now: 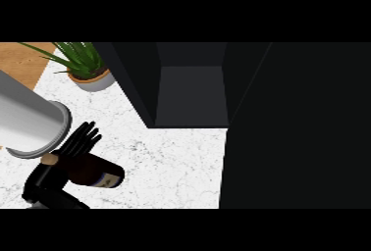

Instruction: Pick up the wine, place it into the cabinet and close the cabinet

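Observation:
The wine bottle [95, 172] is dark brown with a pale label and a tan cork, and it stands upright at the lower left on the white marble counter [170, 162]. My left hand [78, 140] comes off the black forearm [25, 122] at the lower left, with its fingers spread over the bottle's upper side and more black hand parts under the neck. It hides part of the bottle. To the right, the dark cabinet [192, 93] stands open and its grey inside shows. Its door [297, 127] fills the right side. My right hand is out of view.
A potted green plant [85, 68] in a white pot stands at the back left, beside the cabinet's left wall. A wooden surface [22, 61] shows at the top left corner. White counter lies between the bottle and the cabinet's opening.

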{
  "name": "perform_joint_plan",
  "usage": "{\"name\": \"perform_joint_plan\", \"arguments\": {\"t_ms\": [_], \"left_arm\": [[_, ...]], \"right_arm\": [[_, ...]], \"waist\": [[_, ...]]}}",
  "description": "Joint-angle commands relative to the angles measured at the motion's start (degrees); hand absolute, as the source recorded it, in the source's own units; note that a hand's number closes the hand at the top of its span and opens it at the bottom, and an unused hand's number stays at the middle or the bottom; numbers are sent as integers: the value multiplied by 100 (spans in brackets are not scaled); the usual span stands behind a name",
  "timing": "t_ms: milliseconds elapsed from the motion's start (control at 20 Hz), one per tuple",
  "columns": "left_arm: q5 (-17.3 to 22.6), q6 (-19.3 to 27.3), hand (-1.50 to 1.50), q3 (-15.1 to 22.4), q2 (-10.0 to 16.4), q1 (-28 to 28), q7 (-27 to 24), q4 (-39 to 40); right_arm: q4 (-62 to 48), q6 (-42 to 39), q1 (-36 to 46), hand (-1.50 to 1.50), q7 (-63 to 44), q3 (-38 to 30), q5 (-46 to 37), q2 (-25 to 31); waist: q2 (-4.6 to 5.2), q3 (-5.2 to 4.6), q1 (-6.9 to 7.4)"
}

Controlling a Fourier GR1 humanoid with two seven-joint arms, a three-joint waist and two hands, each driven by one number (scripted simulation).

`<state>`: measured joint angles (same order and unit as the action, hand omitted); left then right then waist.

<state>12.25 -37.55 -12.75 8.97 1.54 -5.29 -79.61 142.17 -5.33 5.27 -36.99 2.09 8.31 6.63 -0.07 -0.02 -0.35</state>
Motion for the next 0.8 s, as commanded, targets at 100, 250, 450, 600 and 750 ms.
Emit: {"name": "perform_joint_plan", "arguments": {"t_ms": [100, 250, 450, 600, 750], "left_arm": [[-537, 206, -150, 139, -135, -366, -523, 783], [-474, 13, -150, 23, 82, -366, -641, 977], [-431, 35, -150, 162, -69, -104, -563, 783], [-672, -43, -150, 116, 8, -585, -1164, 1733], [-710, 182, -150, 310, -247, -445, -1003, 1326]], "right_arm": [[701, -19, -176, -150, -416, -96, 634, 23], [916, 45, -186, -150, -441, 69, 409, -40], [666, -153, -626, -150, 210, 324, 92, -253], [809, 127, -170, -150, -404, 341, 64, -191], [729, -28, -334, -150, -157, 288, 130, -210]], "waist": [[5, -1, -11], [3, -2, -13], [0, 2, 10], [5, -3, -16], [1, 1, 3]]}}
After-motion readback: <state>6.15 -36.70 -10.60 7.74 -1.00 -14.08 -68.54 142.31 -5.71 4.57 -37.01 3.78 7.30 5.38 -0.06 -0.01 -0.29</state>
